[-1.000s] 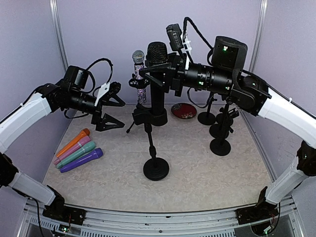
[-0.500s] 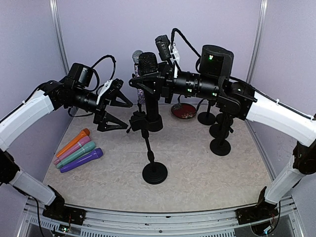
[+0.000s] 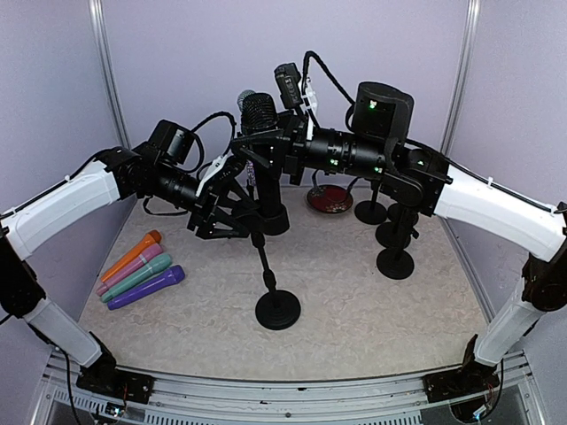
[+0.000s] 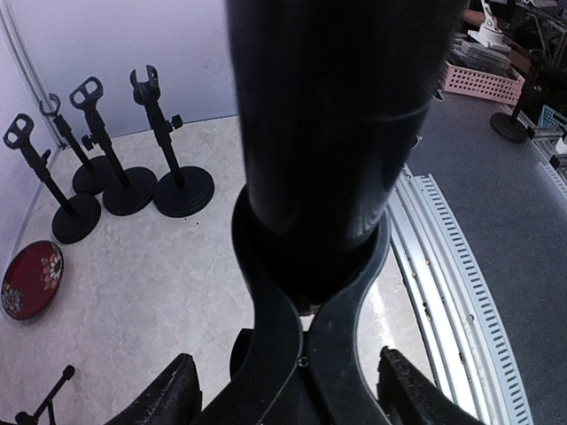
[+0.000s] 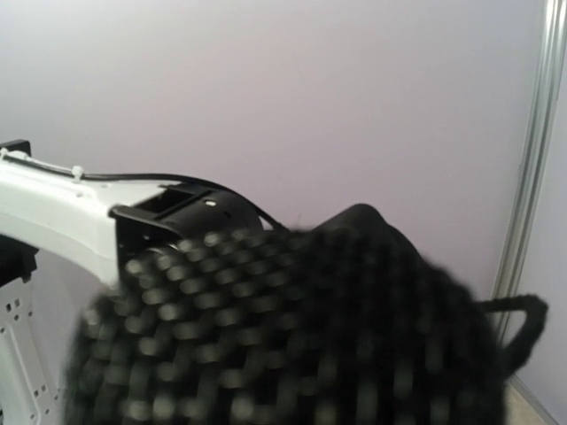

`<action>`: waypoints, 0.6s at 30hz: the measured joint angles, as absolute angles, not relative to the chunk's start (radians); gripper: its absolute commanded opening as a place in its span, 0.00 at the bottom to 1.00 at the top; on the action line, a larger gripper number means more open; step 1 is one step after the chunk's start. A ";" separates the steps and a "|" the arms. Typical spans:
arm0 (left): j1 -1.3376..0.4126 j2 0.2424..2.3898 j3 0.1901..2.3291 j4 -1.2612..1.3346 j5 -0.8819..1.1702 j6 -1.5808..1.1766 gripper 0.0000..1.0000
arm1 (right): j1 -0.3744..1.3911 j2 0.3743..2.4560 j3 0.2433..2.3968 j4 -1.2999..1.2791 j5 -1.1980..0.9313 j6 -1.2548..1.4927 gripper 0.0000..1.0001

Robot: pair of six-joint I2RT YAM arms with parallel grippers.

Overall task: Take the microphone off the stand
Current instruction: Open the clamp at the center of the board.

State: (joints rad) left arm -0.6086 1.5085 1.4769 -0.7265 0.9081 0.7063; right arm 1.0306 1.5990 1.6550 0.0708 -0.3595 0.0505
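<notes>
The black microphone (image 3: pixel 259 113) sits in the clip of a short black stand (image 3: pixel 277 310) that leans left at mid-table. My right gripper (image 3: pixel 266 152) is shut on the microphone's body just under the mesh head. That mesh head (image 5: pixel 283 328) fills the right wrist view and hides the fingers. My left gripper (image 3: pixel 244 208) is open, one finger on each side of the stand's clip. In the left wrist view the microphone body (image 4: pixel 328 115) drops into the clip (image 4: pixel 310 301). My left gripper (image 4: pixel 297 394) has its pads (image 4: pixel 177 394) a little apart from the clip.
Several coloured microphones (image 3: pixel 137 270) lie at the left. A glittery microphone (image 3: pixel 245 97) stands in a stand behind. A red dish (image 3: pixel 330 197) and four bare stands (image 3: pixel 394 261) are at the right. The left wrist view also shows the bare stands (image 4: pixel 133 186) and the red dish (image 4: pixel 31 279).
My left gripper has moved right up to the stand's clip and its jaws have narrowed. The right gripper has carried the microphone and the stand's top leftward.
</notes>
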 measured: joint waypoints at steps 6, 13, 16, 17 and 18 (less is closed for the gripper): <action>-0.615 1.508 1.493 -0.748 0.890 0.723 0.17 | 1.031 1.599 1.655 0.074 -0.360 0.049 0.00; -0.608 1.507 1.511 -0.767 0.824 0.752 0.15 | 1.031 1.599 1.655 0.081 -0.359 0.039 0.00; -0.602 1.507 1.520 -0.768 0.789 0.761 0.19 | 1.031 1.599 1.660 0.080 -0.358 0.028 0.00; -0.601 1.507 1.525 -0.769 0.773 0.764 0.20 | 1.031 1.598 1.660 0.080 -0.355 0.022 0.00; -0.600 1.507 1.529 -0.772 0.756 0.765 0.20 | 1.031 1.596 1.660 0.080 -0.353 0.019 0.00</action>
State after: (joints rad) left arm -0.5999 1.5074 1.5288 -0.7723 0.7555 0.7650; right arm 1.0306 1.5955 1.6604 0.0795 -0.3531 0.0185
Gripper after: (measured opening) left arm 0.274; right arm 0.411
